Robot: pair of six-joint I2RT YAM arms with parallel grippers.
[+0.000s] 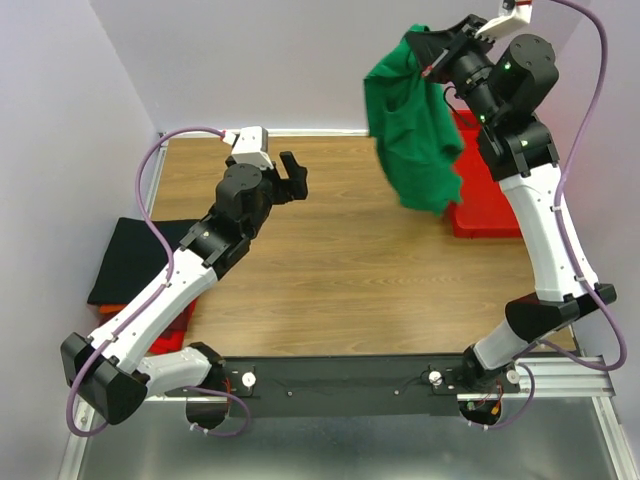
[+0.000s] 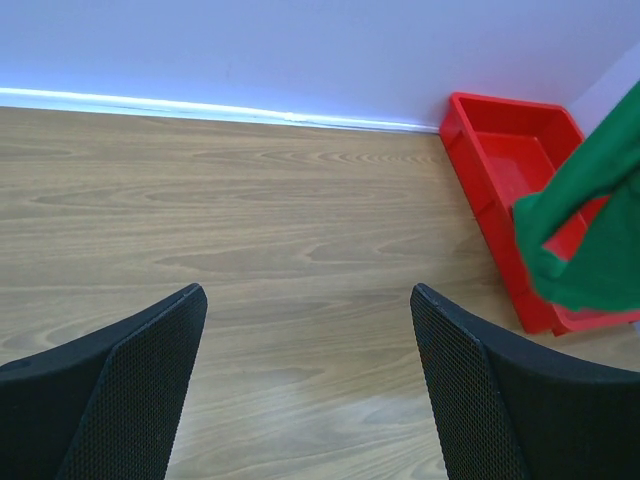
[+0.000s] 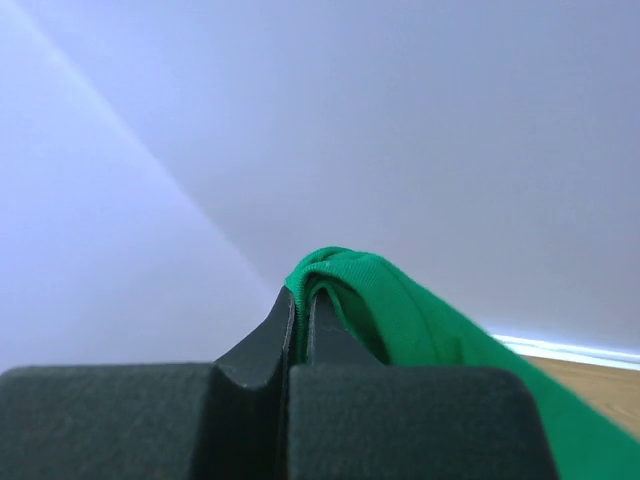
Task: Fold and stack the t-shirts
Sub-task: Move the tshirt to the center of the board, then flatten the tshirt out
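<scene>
My right gripper (image 1: 425, 52) is raised high at the back right and is shut on the bright green t-shirt (image 1: 412, 125), which hangs bunched in the air over the table and the red tray. The right wrist view shows the jaws pinched on a green fold (image 3: 345, 275). The shirt's lower end also shows in the left wrist view (image 2: 590, 240). My left gripper (image 1: 292, 175) is open and empty, well above the bare wood, fingers (image 2: 130, 380) spread wide. A folded black t-shirt (image 1: 135, 260) lies at the table's left edge on a red one (image 1: 165, 335).
A rigid red plastic tray (image 1: 485, 205) stands at the table's right side, also in the left wrist view (image 2: 500, 160). The wooden table (image 1: 330, 260) meets white walls at the back and sides. A black rail runs along the near edge.
</scene>
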